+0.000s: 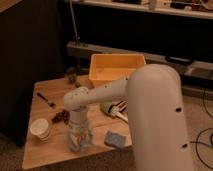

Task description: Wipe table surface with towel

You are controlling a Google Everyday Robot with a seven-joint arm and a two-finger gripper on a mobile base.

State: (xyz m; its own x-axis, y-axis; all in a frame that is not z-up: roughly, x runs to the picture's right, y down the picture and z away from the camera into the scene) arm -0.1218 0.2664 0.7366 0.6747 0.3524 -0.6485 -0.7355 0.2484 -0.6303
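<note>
Pincer [79, 142] low, pointing down at a slant

Lab-like room: dark equipment shelving [150, 30], floor cables [204, 137], hand [79, 142] over table surface [42, 155].

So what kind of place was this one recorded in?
Probably a lab or workshop, not a home: a speckled floor, cables trailing on it, and dark shelving behind. The small table surface holds an orange bin and paper cup. The claw holds the towel over it.
</note>
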